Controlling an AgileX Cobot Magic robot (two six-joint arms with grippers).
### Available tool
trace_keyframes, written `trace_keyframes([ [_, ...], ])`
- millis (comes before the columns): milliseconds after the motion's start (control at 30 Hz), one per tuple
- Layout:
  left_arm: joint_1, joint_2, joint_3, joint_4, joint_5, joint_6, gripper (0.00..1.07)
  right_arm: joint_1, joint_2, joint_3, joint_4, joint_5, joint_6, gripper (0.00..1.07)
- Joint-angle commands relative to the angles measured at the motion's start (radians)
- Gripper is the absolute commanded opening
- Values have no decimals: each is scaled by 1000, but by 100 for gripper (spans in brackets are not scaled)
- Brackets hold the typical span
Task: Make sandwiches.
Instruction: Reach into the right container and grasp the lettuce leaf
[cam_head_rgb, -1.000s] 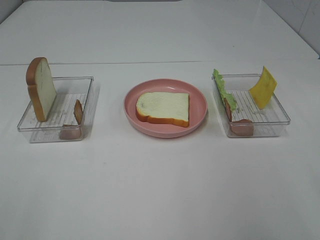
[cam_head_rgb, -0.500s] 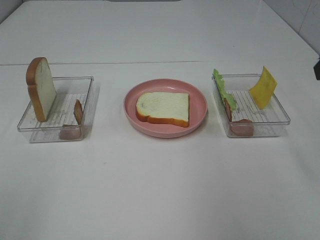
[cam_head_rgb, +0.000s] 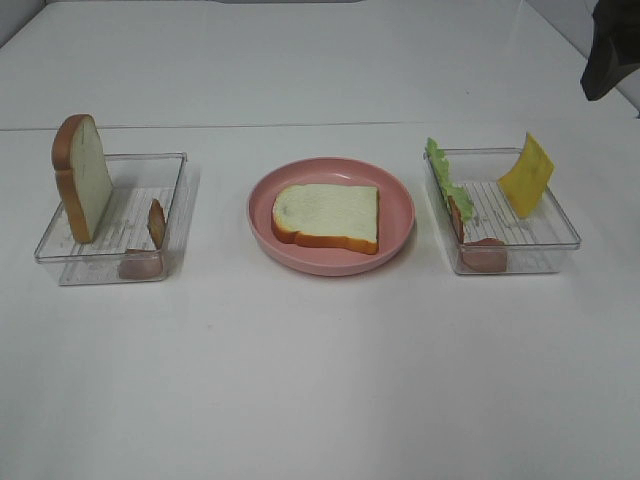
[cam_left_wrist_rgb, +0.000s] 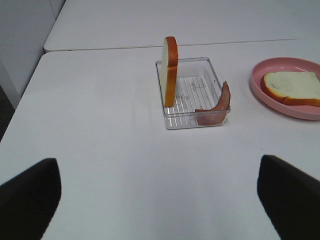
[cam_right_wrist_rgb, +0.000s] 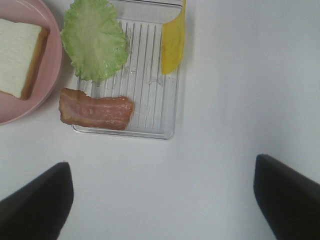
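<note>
Looks like a lab — plain white table (cam_head_rgb: 320, 400), toy bread (cam_head_rgb: 330, 215).

Pink plate (cam_head_rgb: 398, 215), white bread slice (cam_head_rgb: 328, 215) with orange-brown crust, green lettuce (cam_right_wrist_rgb: 94, 40), yellow cheese (cam_right_wrist_rgb: 172, 42), reddish-brown bacon (cam_right_wrist_rgb: 96, 110)

A white toy bread slice with orange-brown crust (cam_head_rgb: 326, 217) lies flat on the round pink plate (cam_head_rgb: 400, 190). A second bread slice (cam_head_rgb: 82, 178) stands upright on its edge in the left clear plastic tray (cam_head_rgb: 150, 158), apart from a curved reddish-brown bacon strip (cam_head_rgb: 157, 222) leaning on the opposite wall. In the right clear plastic tray (cam_head_rgb: 535, 260), a green lettuce leaf (cam_head_rgb: 446, 178) and another bacon strip (cam_head_rgb: 484, 252) rest against the wall nearest the plate. A yellow cheese square (cam_head_rgb: 526, 176) leans on the opposite wall.
</note>
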Motion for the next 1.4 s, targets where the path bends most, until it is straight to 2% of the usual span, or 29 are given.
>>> trace_keyframes([
  [33,4,-17,-6,5,-9,3,101,-1,48,-56,8,50,0,94],
  [100,4,-17,-6,4,-9,3,101,35,112,-128,-5,106,0,94],
  [133,4,-17,-6,4,-9,3,101,35,112,-128,-5,106,0,94],
  [200,4,-17,-6,4,-8,3,101,106,162,-164,-64,111,17,94],
  [233,4,-17,-6,4,-8,3,101,106,162,-164,-64,111,17,94],
  [267,4,-17,-6,5,-4,3,101,149,197,-192,-108,111,44,94],
  [367,4,-17,9,5,5,3,101,199,259,-241,-144,128,89,94],
  [467,4,-17,24,5,5,2,101,209,278,-257,-144,132,99,94],
  [533,4,-17,60,-6,34,1,101,249,364,-330,-141,140,109,94],
  [633,4,-17,61,-5,33,1,101,259,381,-346,-141,147,112,94],
  [700,4,-17,61,-5,33,1,101,278,462,-427,-134,172,137,94],
  [867,4,-17,61,-5,33,1,101,278,549,-509,-117,188,139,94],
  [1400,4,-17,61,-5,33,1,101,276,681,-530,-114,143,138,94],
])
